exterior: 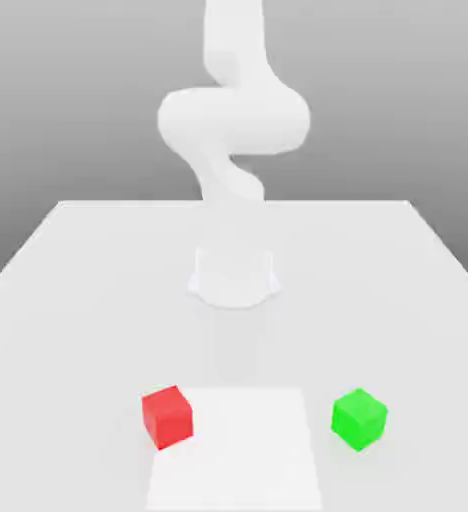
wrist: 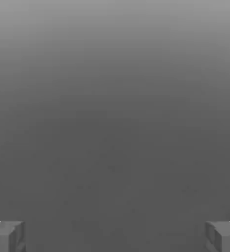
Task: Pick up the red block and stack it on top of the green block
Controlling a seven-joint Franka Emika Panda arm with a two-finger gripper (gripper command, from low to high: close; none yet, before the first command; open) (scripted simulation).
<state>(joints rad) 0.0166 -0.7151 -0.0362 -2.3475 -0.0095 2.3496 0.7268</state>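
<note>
The small, matte, bright red cube point(exterior: 168, 417) sits on the broad, pale, flat-topped bench point(exterior: 98, 330), well apart from the bench's far edge and toward the exterior view's left. It overlaps the far corner, on that same side, of a flat, brighter white rectangular patch point(exterior: 238, 450) on the bench top. The small, matte, bright green cube point(exterior: 359, 419) lies toward the exterior view's right, beyond the patch's side edge and apart from it. The patch lies between most of the red cube and the green one, and the two cubes stand well apart. The smooth white jointed robot arm point(exterior: 234, 120) rises from its rounded white base point(exterior: 234, 278), between the bench's far edge and the cubes. In the hand view, the two-finger gripper point(wrist: 115, 237) stands wide, its grey fingers point(wrist: 0, 238) spread well apart.
</note>
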